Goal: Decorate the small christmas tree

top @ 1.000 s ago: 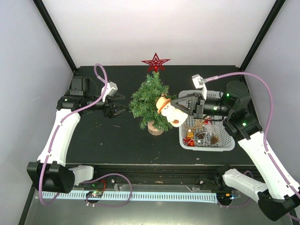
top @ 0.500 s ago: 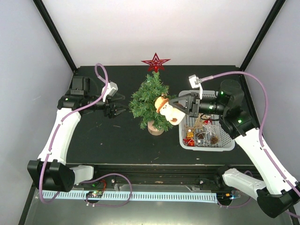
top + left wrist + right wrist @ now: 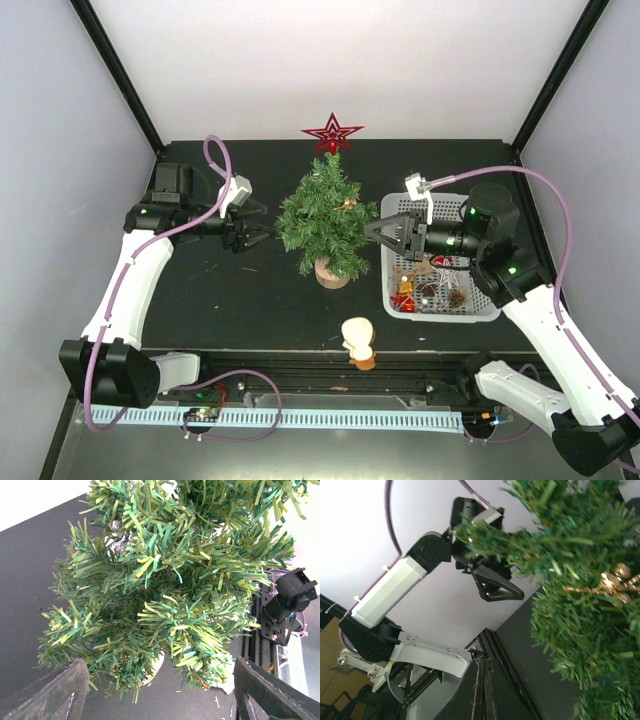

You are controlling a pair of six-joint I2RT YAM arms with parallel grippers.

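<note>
The small christmas tree stands upright on its wooden stump base mid-table, with a red star behind its top and a gold ornament on its right side. The tree fills the left wrist view. My left gripper is open and empty just left of the tree; its fingers frame the lower branches. My right gripper is shut at the tree's right side. A snowman ornament lies at the table's front edge.
A white basket at the right holds several ornaments, among them a silver star and red pieces. The gold ornament and the left gripper show in the right wrist view. Walls close in the back and sides.
The snowman, held by my right gripper against the tree before, has dropped to the table's front edge. My right gripper is now shut without it. The left arm has barely moved.
</note>
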